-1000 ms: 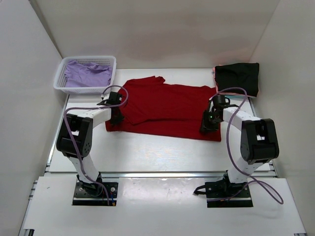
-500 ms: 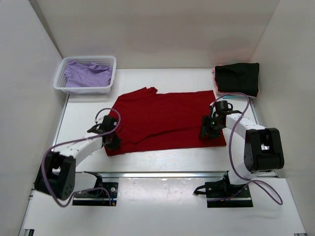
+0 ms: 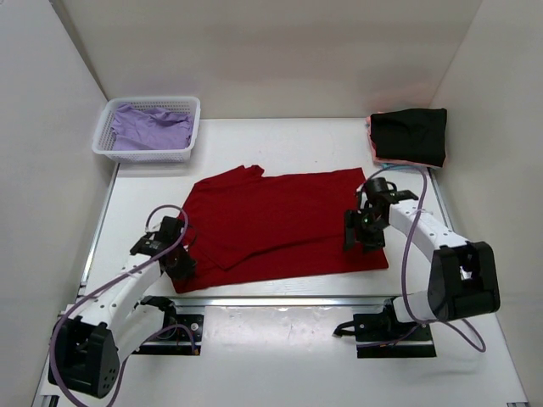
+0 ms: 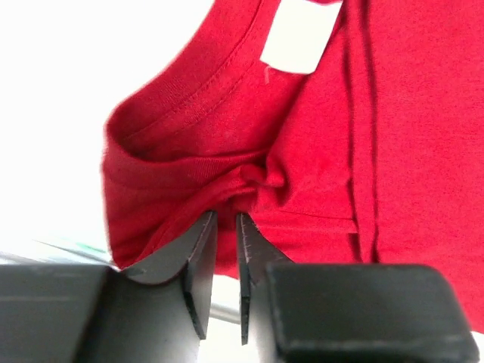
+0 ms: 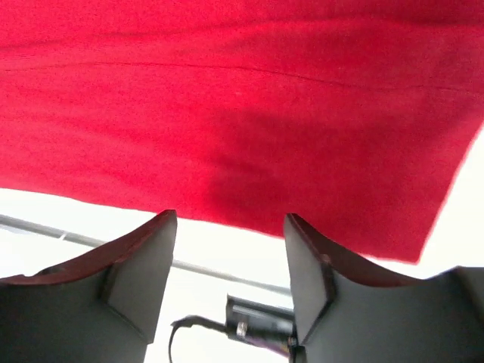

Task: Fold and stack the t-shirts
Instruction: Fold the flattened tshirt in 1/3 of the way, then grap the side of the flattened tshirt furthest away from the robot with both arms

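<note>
A deep red t-shirt (image 3: 280,220) lies spread flat on the middle of the table. My left gripper (image 3: 184,268) is shut on a bunched fold at the shirt's near-left corner. The left wrist view shows the jaws (image 4: 227,215) pinching red cloth (image 4: 302,151) beside the collar, with its white label (image 4: 299,34). My right gripper (image 3: 355,238) hovers over the shirt's near-right part. In the right wrist view it (image 5: 231,227) is open and empty, just off the shirt's hem (image 5: 249,151). A folded black t-shirt (image 3: 409,134) lies at the back right. A lavender t-shirt (image 3: 153,127) lies in the basket.
A white lattice basket (image 3: 188,127) stands at the back left. A pink cloth edge (image 3: 405,162) shows under the black shirt. White walls close in the left, the right and the back. The table's near edge rail (image 3: 280,301) runs just below the shirt.
My left gripper has swung toward the near edge, dragging the shirt's left corner with it. The whole shirt has slid nearer. My right gripper has moved a little nearer.
</note>
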`<move>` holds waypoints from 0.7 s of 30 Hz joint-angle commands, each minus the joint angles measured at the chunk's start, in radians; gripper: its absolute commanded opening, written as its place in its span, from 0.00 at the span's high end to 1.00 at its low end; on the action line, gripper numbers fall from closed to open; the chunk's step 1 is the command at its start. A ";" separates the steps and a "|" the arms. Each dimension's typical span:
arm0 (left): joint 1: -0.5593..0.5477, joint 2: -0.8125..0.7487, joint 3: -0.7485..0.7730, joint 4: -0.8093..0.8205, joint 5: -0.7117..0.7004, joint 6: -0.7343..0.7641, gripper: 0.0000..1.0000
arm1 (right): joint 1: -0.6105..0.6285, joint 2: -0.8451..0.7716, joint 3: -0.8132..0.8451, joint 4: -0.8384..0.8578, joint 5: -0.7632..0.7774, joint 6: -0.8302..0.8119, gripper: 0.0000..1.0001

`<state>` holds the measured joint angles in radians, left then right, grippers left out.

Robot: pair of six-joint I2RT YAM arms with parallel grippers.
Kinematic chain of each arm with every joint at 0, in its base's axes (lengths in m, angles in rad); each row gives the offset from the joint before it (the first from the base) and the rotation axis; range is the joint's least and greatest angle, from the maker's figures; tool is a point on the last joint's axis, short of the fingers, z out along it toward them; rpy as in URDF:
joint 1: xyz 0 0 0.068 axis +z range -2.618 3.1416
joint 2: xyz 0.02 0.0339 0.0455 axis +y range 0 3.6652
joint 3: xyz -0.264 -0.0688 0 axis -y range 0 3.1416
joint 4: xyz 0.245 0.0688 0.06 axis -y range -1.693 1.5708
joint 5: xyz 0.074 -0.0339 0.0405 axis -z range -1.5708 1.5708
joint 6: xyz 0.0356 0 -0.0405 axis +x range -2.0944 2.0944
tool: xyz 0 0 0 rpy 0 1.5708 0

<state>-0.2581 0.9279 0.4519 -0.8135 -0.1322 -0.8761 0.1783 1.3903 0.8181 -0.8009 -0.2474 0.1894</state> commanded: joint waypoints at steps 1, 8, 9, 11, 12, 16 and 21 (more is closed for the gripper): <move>0.037 -0.005 0.123 -0.105 -0.023 0.063 0.71 | 0.073 -0.082 0.145 -0.165 0.076 0.042 0.42; 0.022 0.106 0.391 -0.178 -0.075 0.153 0.67 | -0.003 -0.260 0.328 -0.402 -0.310 0.102 0.32; 0.019 0.139 0.445 -0.161 -0.081 0.170 0.66 | -0.005 -0.286 0.326 -0.402 -0.379 0.142 0.32; 0.017 0.208 0.519 -0.100 -0.089 0.205 0.66 | 0.010 -0.326 0.278 -0.342 -0.490 0.206 0.49; 0.007 0.241 0.572 -0.051 -0.084 0.221 0.65 | 0.041 -0.339 0.250 -0.277 -0.495 0.255 0.51; -0.035 0.498 0.791 0.075 -0.070 0.331 0.65 | 0.125 -0.225 0.276 -0.192 -0.524 0.249 0.57; -0.070 0.849 1.083 0.146 -0.047 0.452 0.64 | 0.095 -0.155 0.386 -0.152 -0.497 0.249 0.73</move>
<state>-0.2996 1.6566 1.4006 -0.7319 -0.1902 -0.5411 0.2790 1.2377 1.1091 -1.0225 -0.7284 0.4149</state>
